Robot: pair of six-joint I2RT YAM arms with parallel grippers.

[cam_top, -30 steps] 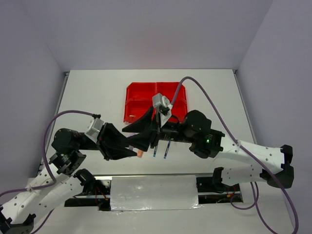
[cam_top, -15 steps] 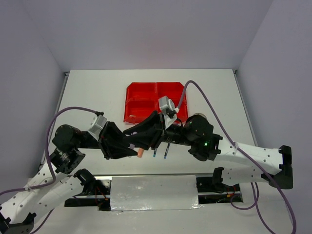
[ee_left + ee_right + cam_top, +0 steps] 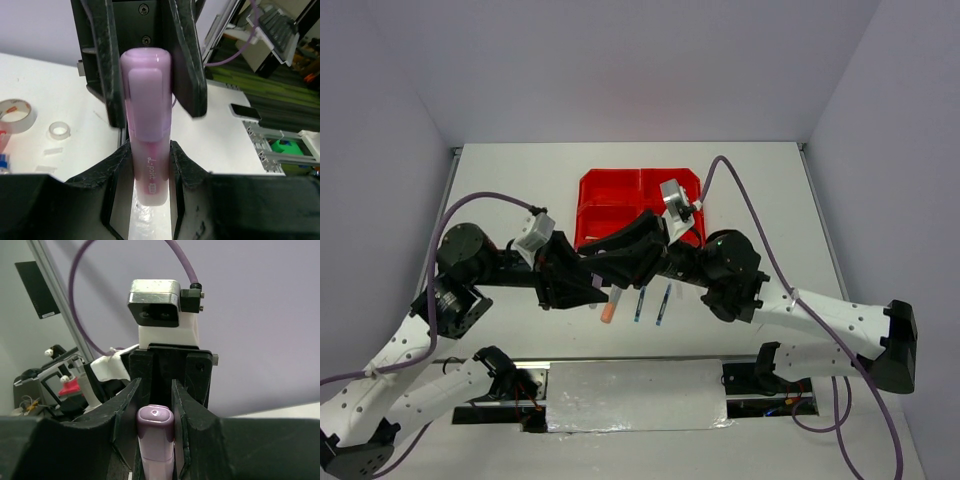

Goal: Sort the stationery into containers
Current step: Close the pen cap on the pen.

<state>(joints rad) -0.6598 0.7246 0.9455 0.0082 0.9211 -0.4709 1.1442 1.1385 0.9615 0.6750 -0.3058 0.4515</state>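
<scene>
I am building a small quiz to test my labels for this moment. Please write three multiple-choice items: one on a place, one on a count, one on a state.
1. Where are the two blue pens?
A) on the table, on the near side of the red bins
B) inside a bin
C) clamped in an end effector

2. How many tape rolls show in the left wrist view?
A) one
B) two
C) four

3. How is the pink highlighter?
A) lying free on the table
B) standing in a bin
C) gripped by the left end effector and the right end effector together

Answers: 1 A, the pens lie on bare table nearer the arm bases. 2 B, a larger and a smaller roll lie apart. 3 C, both pairs of fingers close on it.
</scene>
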